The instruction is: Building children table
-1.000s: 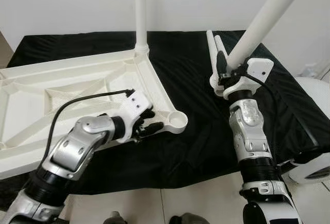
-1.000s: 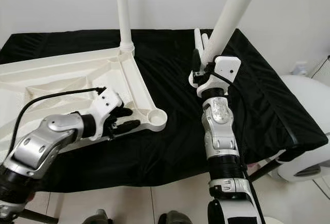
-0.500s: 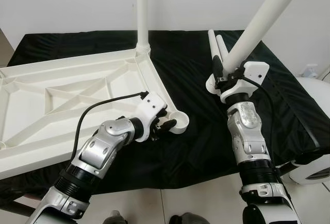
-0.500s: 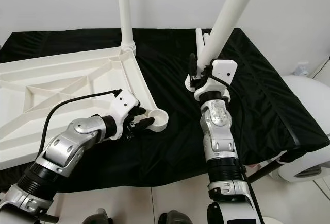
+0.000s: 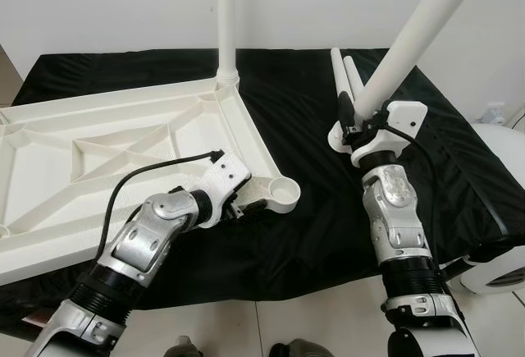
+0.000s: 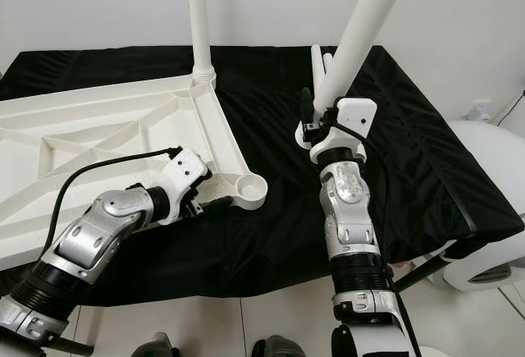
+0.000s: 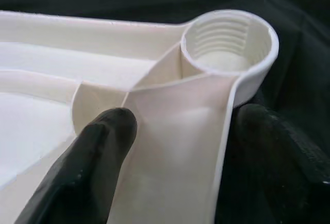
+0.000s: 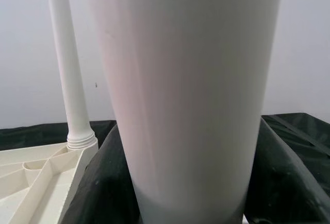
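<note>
The white tabletop (image 5: 49, 201) lies upside down on the black cloth. One white leg (image 5: 225, 20) stands screwed into its far corner. At the near corner is a bare threaded socket (image 7: 227, 38). My left gripper (image 5: 250, 203) is open around the tabletop's rim just behind that socket, one finger (image 7: 98, 152) inside the rim and the other outside. My right gripper (image 5: 361, 121) is shut on a second white leg (image 5: 418, 33), held tilted up and to the right above the cloth, to the right of the socket.
Two more white legs (image 5: 340, 70) lie on the cloth behind my right gripper. A white rounded object (image 5: 502, 268) stands off the table's right edge. A white wall is close behind. The black cloth (image 5: 303, 127) between socket and right arm is bare.
My left gripper has come down around the rim just behind the socket. The right gripper has shifted the tilted leg slightly left.
</note>
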